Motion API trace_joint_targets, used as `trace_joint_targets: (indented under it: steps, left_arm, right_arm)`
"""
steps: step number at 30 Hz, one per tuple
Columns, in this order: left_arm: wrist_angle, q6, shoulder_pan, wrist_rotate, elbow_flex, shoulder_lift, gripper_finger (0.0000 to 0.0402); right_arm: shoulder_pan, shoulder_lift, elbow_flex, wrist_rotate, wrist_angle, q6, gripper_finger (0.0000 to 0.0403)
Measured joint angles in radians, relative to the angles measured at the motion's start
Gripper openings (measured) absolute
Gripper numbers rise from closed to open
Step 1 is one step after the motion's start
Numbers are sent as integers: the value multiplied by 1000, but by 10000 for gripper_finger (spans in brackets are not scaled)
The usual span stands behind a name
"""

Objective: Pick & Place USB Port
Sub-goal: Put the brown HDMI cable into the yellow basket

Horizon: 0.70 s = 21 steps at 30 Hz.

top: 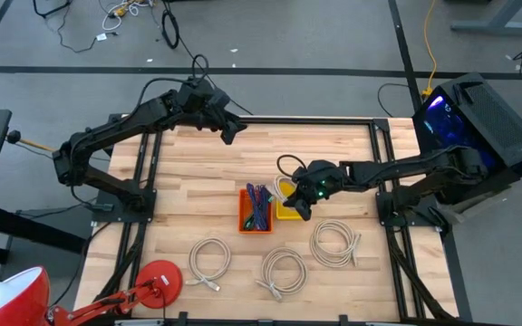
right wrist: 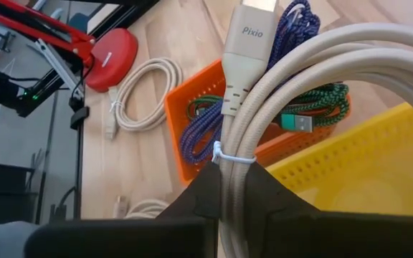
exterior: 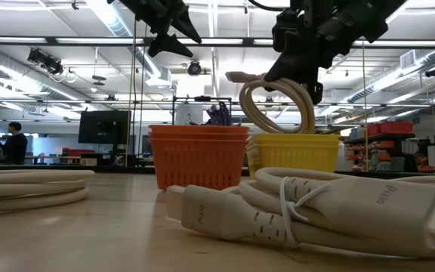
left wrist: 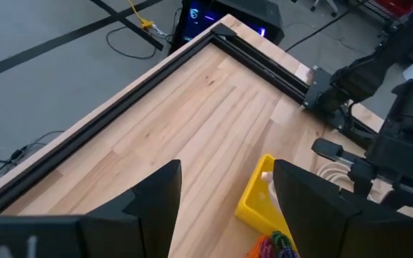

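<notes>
Cable coil point(right wrist: 314, 68), beige and tied, is hanging in my right gripper point(right wrist: 224, 188), which is pinching it just above the yellow basket point(exterior: 293, 151) beside the orange basket point(exterior: 198, 155). My left gripper point(left wrist: 224, 197) is waiting spread wide over the table's point(top: 324, 145) far edge, holding nothing as far as I can see.

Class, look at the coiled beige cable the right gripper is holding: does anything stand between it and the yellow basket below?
Nothing visible does. The right gripper is shut on the coiled beige cable, which hangs directly above the yellow basket. The basket's open top looks unobstructed; the orange basket sits beside it, not in the path.
</notes>
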<state>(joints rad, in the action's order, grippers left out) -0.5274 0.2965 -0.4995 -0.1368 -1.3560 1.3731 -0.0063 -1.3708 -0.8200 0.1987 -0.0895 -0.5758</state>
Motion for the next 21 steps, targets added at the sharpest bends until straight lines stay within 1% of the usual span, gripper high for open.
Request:
trace_joint_targets:
  steps: [4, 5, 11, 14, 17, 21]
  left_arm:
    - [0, 2, 0, 0, 0, 0, 227]
    - [0, 2, 0, 0, 0, 0, 227]
    - [0, 2, 0, 0, 0, 0, 227]
    - [0, 4, 0, 0, 0, 0, 227]
    - [0, 4, 0, 0, 0, 0, 227]
    - [0, 4, 0, 0, 0, 0, 227]
  right_arm:
    - [0, 0, 0, 0, 0, 0, 24]
    - [0, 0, 0, 1, 0, 1, 29]
    - [0, 0, 0, 0, 0, 5, 116]
    - [0, 0, -2, 1, 5, 5, 141]
    - [0, 0, -2, 0, 12, 5, 149]
    - [0, 0, -2, -24, 20, 5, 145]
